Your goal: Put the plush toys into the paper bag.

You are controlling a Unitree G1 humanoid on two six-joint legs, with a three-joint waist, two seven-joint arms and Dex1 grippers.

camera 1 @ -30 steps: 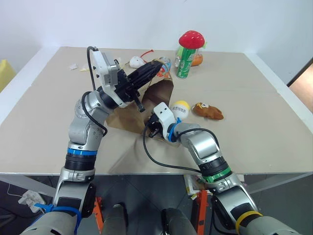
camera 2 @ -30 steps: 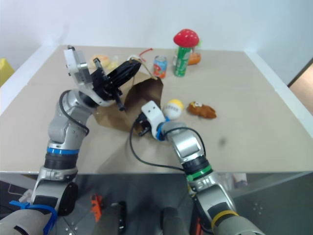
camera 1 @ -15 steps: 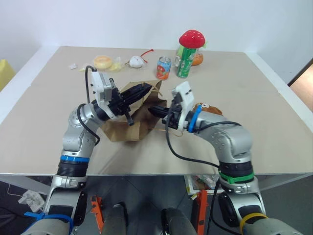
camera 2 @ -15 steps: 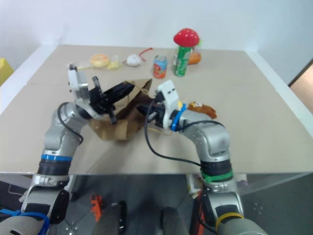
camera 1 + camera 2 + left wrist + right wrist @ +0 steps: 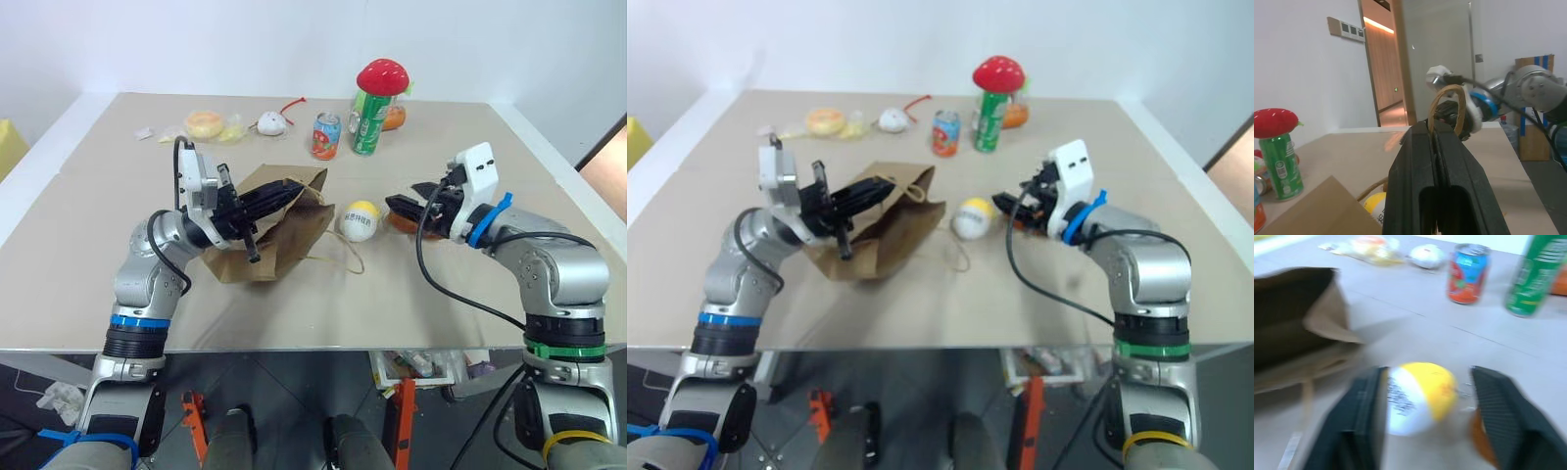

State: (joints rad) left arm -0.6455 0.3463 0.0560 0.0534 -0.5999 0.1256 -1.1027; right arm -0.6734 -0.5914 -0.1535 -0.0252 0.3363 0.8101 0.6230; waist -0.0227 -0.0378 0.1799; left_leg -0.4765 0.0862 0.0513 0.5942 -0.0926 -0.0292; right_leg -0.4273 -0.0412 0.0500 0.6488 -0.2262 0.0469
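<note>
Left eye view first: we see the paper bag (image 5: 265, 223) lying near the table's centre, plain brown kraft paper, creased and slumped, its mouth toward two o'clock. Our left gripper (image 5: 284, 197) has its two black fingers pressed together on one thin twisted cord handle (image 5: 1445, 100), which loops up above the fingertips in the left wrist view. A second cord handle (image 5: 345, 257) trails loose on the tabletop at the bag's four o'clock.

Just beside the bag, at its three o'clock, sits the egg-shaped plush toy (image 5: 359, 220), soft and round, white below with a yellow cap and dark lettering. At that toy's three o'clock lies the brown plush animal (image 5: 400, 221), partly hidden by our right gripper (image 5: 402, 207), whose ridged black fingers stand spread wide apart with nothing between them; in the right wrist view they frame the egg toy without touching it.

Toward twelve o'clock on the table stand a red can (image 5: 326, 135) and a green can (image 5: 370, 123), smooth cylinders, with a red strawberry toy (image 5: 383, 77) resting atop the green one. At eleven o'clock lie a small white round thing with a red cord (image 5: 272, 122) and a yellowish wrapped item (image 5: 206, 124).

The table (image 5: 509, 284) is matte beige with a pale border. Behind it rises a plain white wall (image 5: 245, 44); the left wrist view shows a wooden doorway (image 5: 1385, 63).
</note>
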